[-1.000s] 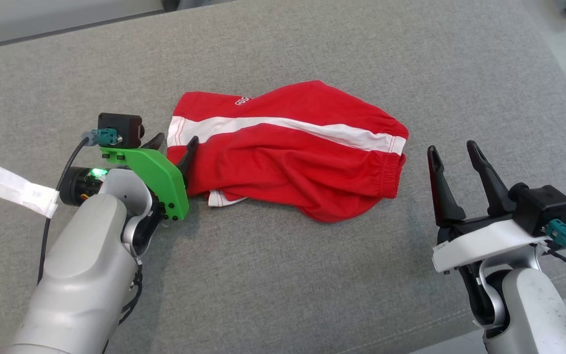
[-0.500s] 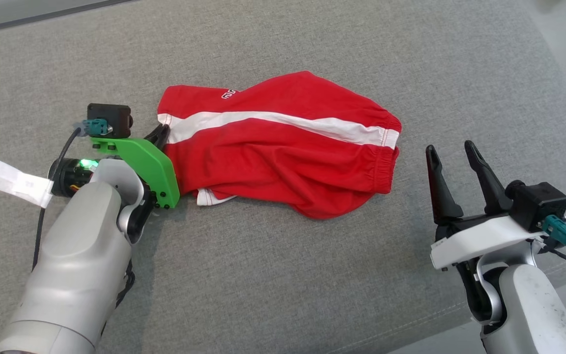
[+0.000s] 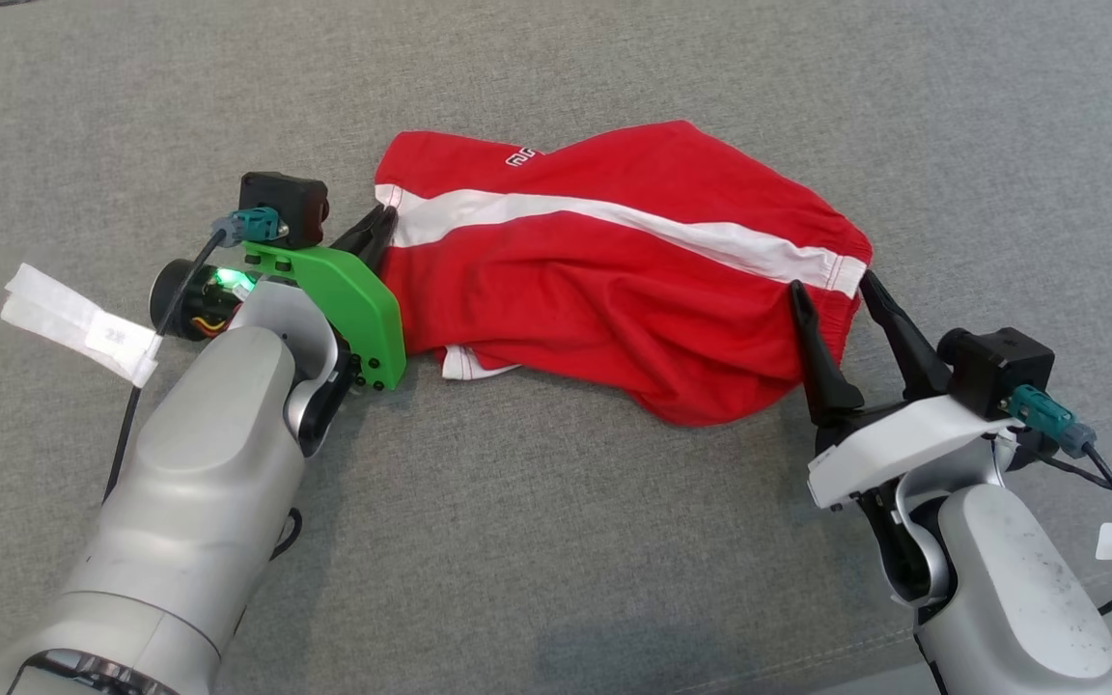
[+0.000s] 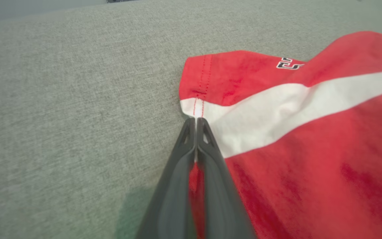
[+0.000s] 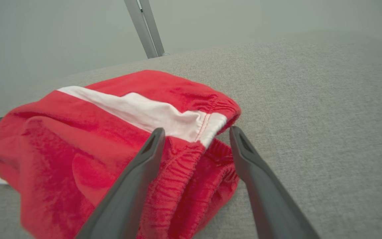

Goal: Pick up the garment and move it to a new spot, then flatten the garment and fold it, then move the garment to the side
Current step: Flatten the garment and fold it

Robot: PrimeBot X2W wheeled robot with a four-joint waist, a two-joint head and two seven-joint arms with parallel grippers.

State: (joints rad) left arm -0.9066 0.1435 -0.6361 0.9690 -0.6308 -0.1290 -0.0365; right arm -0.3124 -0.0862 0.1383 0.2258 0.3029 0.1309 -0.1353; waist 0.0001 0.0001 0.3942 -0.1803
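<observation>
the crumpled red cotton shorts with a white side stripe (image 3: 614, 299) are laid mid-surface on the grey woven upholstery (image 3: 556, 541). light, limp handling is expected; hem (image 4: 194, 108) and waistband (image 5: 191, 159) are judged best held. the left jaws are pinched shut on the striped hem, the cloth between them made plain in the left wrist view; the right jaws are held wide open astride the waistband, nothing gripped.
</observation>
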